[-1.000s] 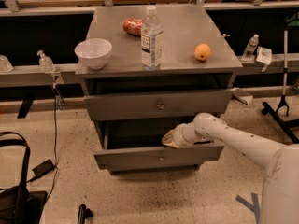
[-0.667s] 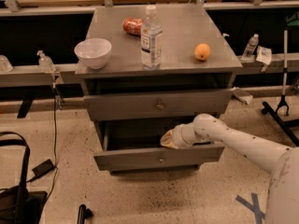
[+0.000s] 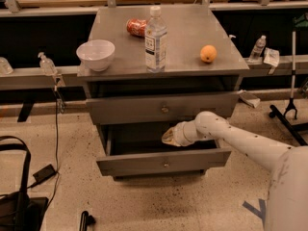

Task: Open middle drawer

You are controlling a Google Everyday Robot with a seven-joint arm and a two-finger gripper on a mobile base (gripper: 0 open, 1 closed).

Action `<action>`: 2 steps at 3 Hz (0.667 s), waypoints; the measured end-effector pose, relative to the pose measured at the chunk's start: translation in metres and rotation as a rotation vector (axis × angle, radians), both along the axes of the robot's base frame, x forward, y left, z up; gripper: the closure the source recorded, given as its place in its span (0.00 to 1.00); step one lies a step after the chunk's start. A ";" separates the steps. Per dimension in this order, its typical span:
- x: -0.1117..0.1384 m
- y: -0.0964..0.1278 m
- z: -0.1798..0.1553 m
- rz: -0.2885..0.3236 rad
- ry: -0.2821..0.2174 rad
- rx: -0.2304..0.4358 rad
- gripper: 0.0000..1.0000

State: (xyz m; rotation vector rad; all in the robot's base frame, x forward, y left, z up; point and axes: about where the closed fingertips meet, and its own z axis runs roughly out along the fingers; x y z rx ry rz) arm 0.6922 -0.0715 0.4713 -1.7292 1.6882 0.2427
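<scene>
Hanging over drawer: gripper (image 3: 169, 136) above the open cavity, just behind the front panel, in line with the knob (image 3: 166, 164); it is closed.
Middle drawer (image 3: 130, 166): grey, pulled out toward the camera; lower of the two fronts in view.
In the way: white arm (image 3: 240, 141) comes from lower right and crosses the drawer's right half.
Top drawer (image 3: 125, 110): grey front with its own small knob, directly above.
Cabinet top (image 3: 187, 30): grey metal.
Count on top: one white bowl (image 3: 96, 54) front left, one upright water bottle (image 3: 156, 40) centre, one red can (image 3: 136, 27) lying behind it, one orange (image 3: 208, 53) right.
Side ledges: three small bottles, two left (image 3: 47, 64) and one right (image 3: 258, 46).
Floor (image 3: 72, 143): pale, speckled; black bag (image 3: 14, 201) and cable (image 3: 55, 129) at left, blue tape (image 3: 255, 208) at right.
</scene>
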 end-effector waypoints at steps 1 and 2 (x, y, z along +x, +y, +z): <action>0.012 0.002 -0.009 -0.011 0.063 0.032 1.00; 0.014 0.000 -0.023 -0.027 0.131 0.057 1.00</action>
